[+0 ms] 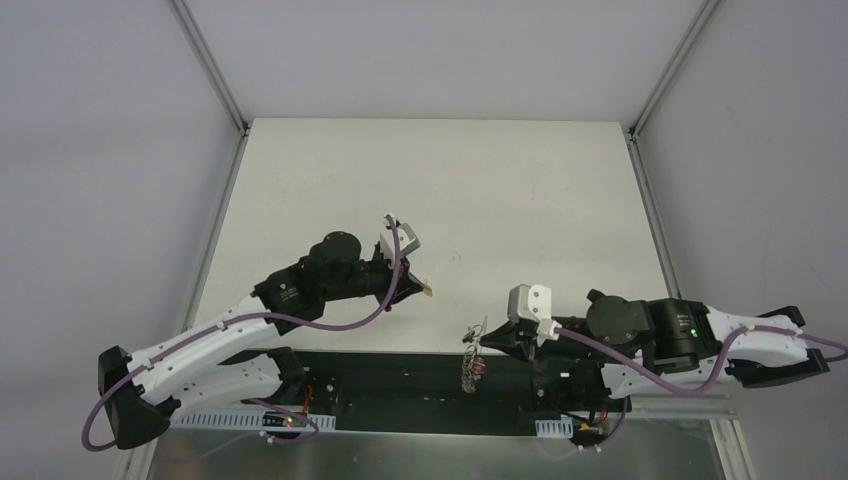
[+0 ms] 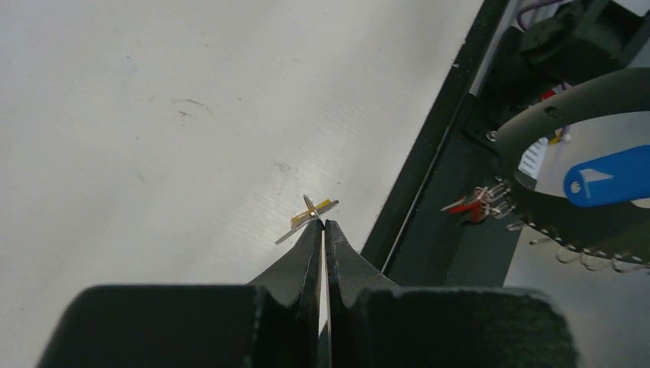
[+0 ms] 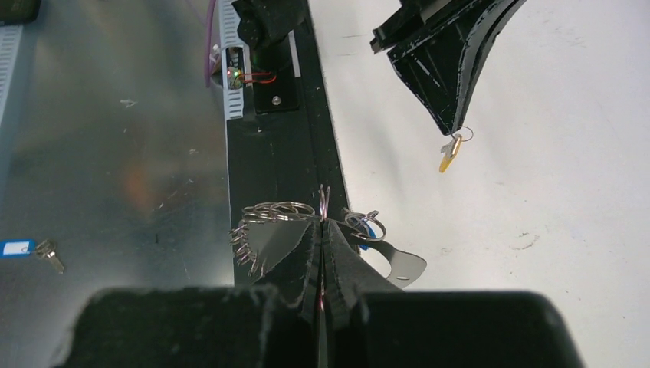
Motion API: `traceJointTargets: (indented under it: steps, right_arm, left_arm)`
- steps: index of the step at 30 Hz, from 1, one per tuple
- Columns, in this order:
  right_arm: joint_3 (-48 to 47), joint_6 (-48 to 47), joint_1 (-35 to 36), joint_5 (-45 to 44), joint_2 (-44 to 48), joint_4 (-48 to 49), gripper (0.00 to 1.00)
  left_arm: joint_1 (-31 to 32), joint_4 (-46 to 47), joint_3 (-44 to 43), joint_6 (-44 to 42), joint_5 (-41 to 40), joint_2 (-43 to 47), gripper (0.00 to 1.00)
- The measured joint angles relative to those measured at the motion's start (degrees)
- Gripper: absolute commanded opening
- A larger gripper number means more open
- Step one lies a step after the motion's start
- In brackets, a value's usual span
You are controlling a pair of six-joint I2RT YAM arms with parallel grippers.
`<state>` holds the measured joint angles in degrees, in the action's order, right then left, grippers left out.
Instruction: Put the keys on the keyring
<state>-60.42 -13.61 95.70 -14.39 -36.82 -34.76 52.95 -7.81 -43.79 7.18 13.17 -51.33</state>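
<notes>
At the pinched tips of the left gripper (image 2: 323, 225), a yellow-headed key (image 2: 300, 221).

Right gripper (image 3: 323, 227): clamped on keyring (image 3: 277, 208) | left gripper (image 3: 457, 126): pinching yellow-headed key (image 3: 449, 152) over white table (image 3: 552, 230) | blue-tagged key (image 3: 23, 249): lying on metal surface (image 3: 115, 153), far left

The surface (image 1: 450, 180) is white, matt and faintly scuffed. The key (image 2: 310, 215) is bright silver metal with a yellow plastic head. The keyring (image 3: 276, 209) is thin, glossy metal wire whose loops catch the light. The left end effector (image 2: 322, 225) and right end effector (image 3: 323, 222) are matt black plastic with rough, layered edges. A matt black rail (image 3: 280, 161) borders a dully gleaming, scratched metal sheet (image 3: 115, 153). The cable (image 1: 330, 322) has a smooth purple sheath.
</notes>
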Motion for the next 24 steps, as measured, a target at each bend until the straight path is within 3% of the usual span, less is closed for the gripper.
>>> traceJointTargets:
  steps: [11, 24]
  right_arm:
    - [-1.07, -6.49, 0.0, 3.96, -6.4, -0.2, 0.0]
    - [-1.86, -19.19, 0.02, 3.02, -10.84, 3.21, 0.0]
  left_arm:
    - [0.0, -4.59, -2.86, -0.63, 13.03, 8.37, 0.0]
    - [0.0, -7.26, -4.92, -2.27, 21.16, 14.38, 0.0]
